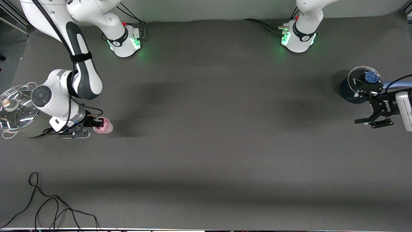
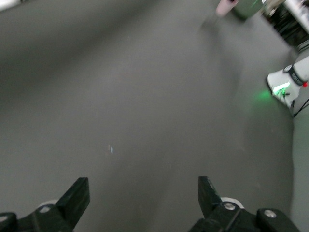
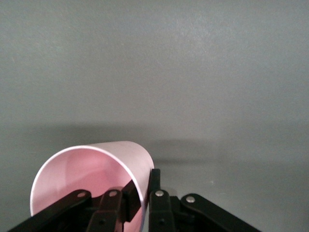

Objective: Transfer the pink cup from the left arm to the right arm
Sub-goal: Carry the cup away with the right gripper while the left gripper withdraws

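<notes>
The pink cup (image 1: 105,126) is held by my right gripper (image 1: 96,123) at the right arm's end of the table, low over the surface beside the steel pot. In the right wrist view the gripper (image 3: 145,186) is shut on the cup's wall (image 3: 96,166), one finger inside the rim and one outside, and the cup's mouth faces the camera. I cannot tell whether the cup touches the table. My left gripper (image 1: 370,122) is open and empty over the left arm's end of the table, beside the black pot. The left wrist view shows its gripper (image 2: 142,193) spread over bare table, with the cup (image 2: 223,7) small in the distance.
A steel pot with a glass lid (image 1: 16,108) stands at the right arm's end, close to the right wrist. A black pot with a glass lid and blue knob (image 1: 362,83) stands at the left arm's end. A black cable (image 1: 48,206) lies near the front edge.
</notes>
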Controlling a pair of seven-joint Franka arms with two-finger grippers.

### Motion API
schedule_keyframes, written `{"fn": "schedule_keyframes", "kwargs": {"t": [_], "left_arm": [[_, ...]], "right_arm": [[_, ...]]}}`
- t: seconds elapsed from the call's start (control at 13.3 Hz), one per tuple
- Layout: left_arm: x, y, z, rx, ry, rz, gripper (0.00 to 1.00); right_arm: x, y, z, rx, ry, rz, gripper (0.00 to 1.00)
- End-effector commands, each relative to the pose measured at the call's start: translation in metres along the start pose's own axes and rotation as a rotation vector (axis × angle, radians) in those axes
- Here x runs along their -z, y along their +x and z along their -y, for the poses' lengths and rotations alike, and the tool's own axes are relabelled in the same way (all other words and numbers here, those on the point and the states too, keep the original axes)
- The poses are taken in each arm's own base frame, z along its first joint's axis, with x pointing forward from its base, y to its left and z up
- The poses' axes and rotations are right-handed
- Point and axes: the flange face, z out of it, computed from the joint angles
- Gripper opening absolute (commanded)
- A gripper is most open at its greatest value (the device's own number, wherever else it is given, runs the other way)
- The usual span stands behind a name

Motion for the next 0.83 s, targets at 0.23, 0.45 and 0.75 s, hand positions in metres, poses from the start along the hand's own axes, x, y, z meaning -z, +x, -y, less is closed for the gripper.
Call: {"fn": "schedule_keyframes", "kwargs": {"t": [0.23,0.45,0.75], "left_arm": [[0.017,0.063,-0.055,0.245,0.191,0.352,1.00],[0.025,0.073,-0.074,0.382,0.287,0.388,1.00],[0.033,0.077,-0.083,0.554,0.372,0.406,1.00]], "right_arm": [[-0.022,0.006,0.012,0.081,-0.031,-0.039,0.00],[-0.018,0.006,0.010,0.098,-0.027,-0.042,0.73],[0.001,0.007,0.009,0.083,0.010,-0.046,0.99]]}}
